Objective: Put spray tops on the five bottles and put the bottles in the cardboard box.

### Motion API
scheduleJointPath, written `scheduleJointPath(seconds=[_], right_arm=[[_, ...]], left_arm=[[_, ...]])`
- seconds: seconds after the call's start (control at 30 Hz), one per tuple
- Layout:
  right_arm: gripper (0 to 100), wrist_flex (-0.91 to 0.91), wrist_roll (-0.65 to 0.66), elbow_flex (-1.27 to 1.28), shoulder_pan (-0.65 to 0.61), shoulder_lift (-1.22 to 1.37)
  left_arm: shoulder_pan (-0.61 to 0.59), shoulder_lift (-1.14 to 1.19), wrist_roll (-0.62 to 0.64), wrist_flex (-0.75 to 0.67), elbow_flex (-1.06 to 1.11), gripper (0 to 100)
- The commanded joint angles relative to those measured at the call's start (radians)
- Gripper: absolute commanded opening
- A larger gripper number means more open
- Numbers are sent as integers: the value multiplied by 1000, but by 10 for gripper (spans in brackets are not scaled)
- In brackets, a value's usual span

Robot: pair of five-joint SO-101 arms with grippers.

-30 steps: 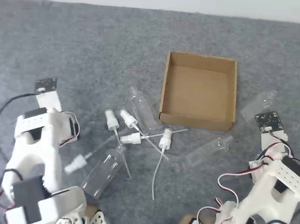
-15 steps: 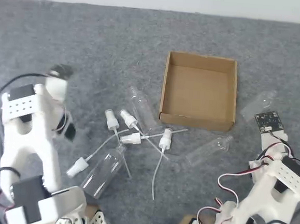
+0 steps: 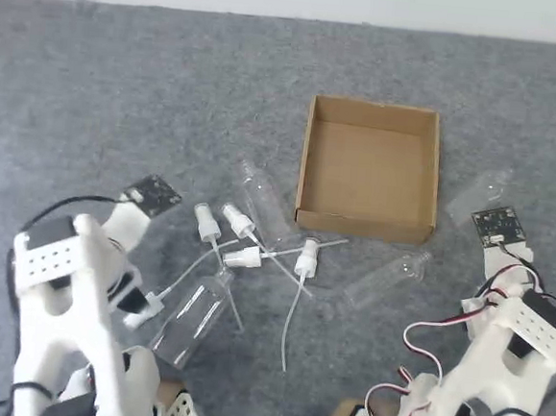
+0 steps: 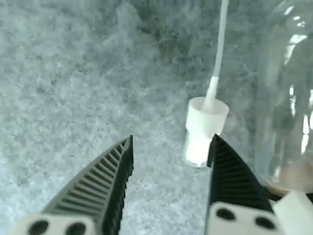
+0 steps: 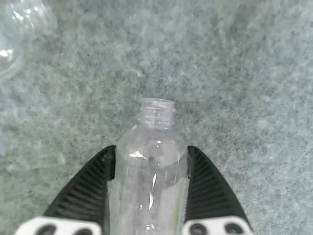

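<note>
Cardboard box [image 3: 363, 224] lies well beyond your left gripper [image 4: 172, 142], off toward the right arm's side, with no bottle in it yet. Nearer, a clear bottle [image 4: 288, 98] lies on the carpet [image 4: 58, 73] just outside one finger of that gripper, its long axis running away from the wrist. Your right gripper [image 5: 151, 149] is clamped round the body of a second bottle [image 5: 156, 186], whose uncapped neck points straight ahead of the jaws. Smallest and most pressing is the spray top [image 4: 205, 129]. It sits at the mouth of the left gripper's spread fingers, close by the one on the clear bottle's side, with wide space to the other. Its dip tube [image 4: 221, 44] trails forward, so the long axis runs along your reach, not across it. By the look of it the left arm is plainly nearer, so centre on the cap before you close.
</note>
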Motion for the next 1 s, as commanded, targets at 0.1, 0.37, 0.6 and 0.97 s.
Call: scheduleJointPath(seconds=[0.1, 0.37, 0.6, 0.97], right_arm=[[7, -7, 9, 35, 1, 8], [7, -7, 11, 35, 1, 13], [7, -7, 11, 35, 1, 13], [7, -7, 11, 35, 1, 15]], left_arm=[[60, 84, 54, -60, -24, 236], [77, 359, 150, -170, -168, 197], [-3, 420, 149, -130, -358, 113], [-94, 571, 259, -104, -642, 111]])
